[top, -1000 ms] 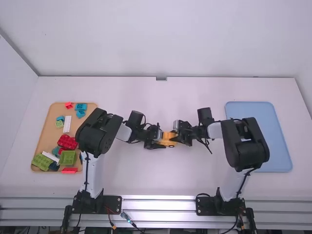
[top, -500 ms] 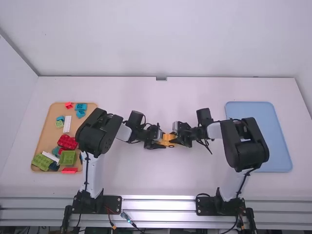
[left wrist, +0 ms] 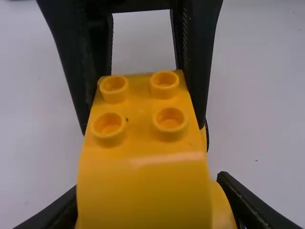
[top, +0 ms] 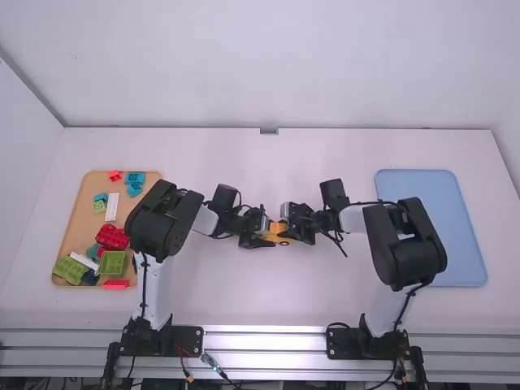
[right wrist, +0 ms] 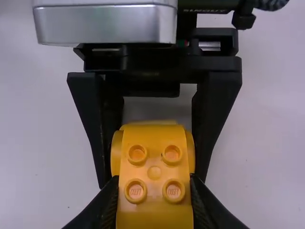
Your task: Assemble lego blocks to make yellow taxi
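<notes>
The yellow taxi (top: 278, 231) lies at mid-table between the arms. My left gripper (top: 264, 234) is at its left end and my right gripper (top: 290, 227) at its right end. In the left wrist view, my left gripper (left wrist: 148, 195) flanks the rounded yellow body (left wrist: 143, 191), which hides part of the fingers; beyond, the other gripper's fingers press the studded part. In the right wrist view, my right gripper (right wrist: 154, 183) is shut on both sides of a studded yellow block (right wrist: 154, 188), with the left gripper clasping the far, round-sided part.
An orange-tan tray (top: 75, 213) on the left holds several red, green, blue and white bricks. A light blue tray (top: 463, 244) lies at the right, partly behind the right arm.
My right gripper has shifted a little to the left, farther over the yellow taxi. The left arm and the taxi have kept nearly the same place.
</notes>
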